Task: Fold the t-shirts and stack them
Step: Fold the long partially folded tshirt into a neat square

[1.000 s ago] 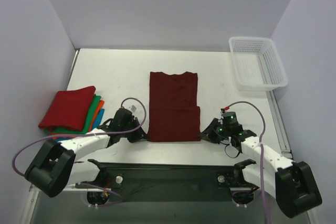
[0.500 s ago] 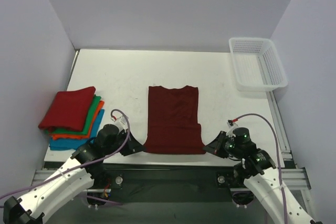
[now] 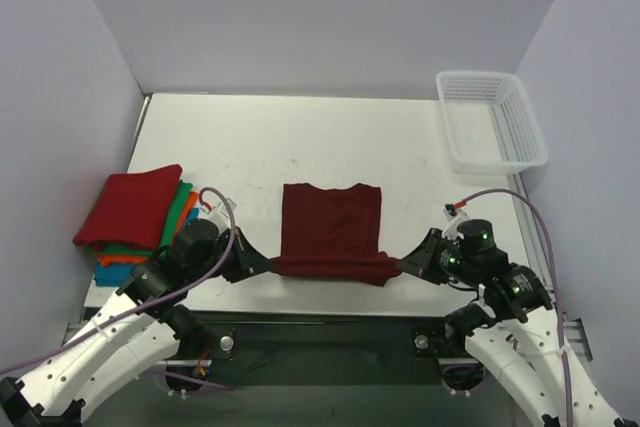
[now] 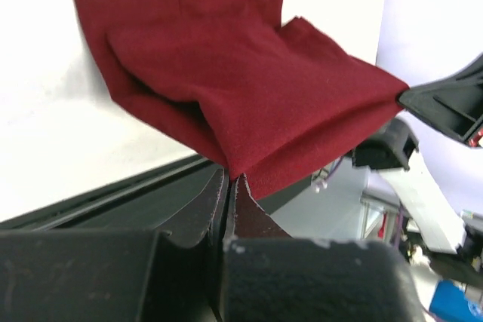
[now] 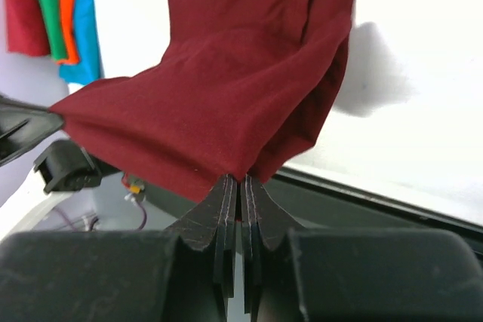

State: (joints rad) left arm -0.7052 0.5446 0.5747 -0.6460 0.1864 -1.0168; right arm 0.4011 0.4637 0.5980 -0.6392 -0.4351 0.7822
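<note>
A dark maroon t-shirt (image 3: pixel 332 227) lies in the middle of the table, its near hem lifted off the surface. My left gripper (image 3: pixel 266 266) is shut on the hem's left corner and my right gripper (image 3: pixel 403 267) is shut on its right corner. In the left wrist view the cloth (image 4: pixel 249 88) runs out of the pinched fingertips (image 4: pixel 230 179). The right wrist view shows the same shirt (image 5: pixel 241 88) bunched at the closed tips (image 5: pixel 240 180). A stack of folded t-shirts (image 3: pixel 140 215), red on top of green, orange and blue, sits at the left.
A white mesh basket (image 3: pixel 490 119) stands at the table's far right corner. The dark front rail (image 3: pixel 320 327) of the table runs below the lifted hem. White walls close in the left, back and right sides.
Both grippers have risen and drawn the shirt's near hem up off the table and slightly forward; the shirt's flat part looks shorter. Both arms have stayed by the near edge.
</note>
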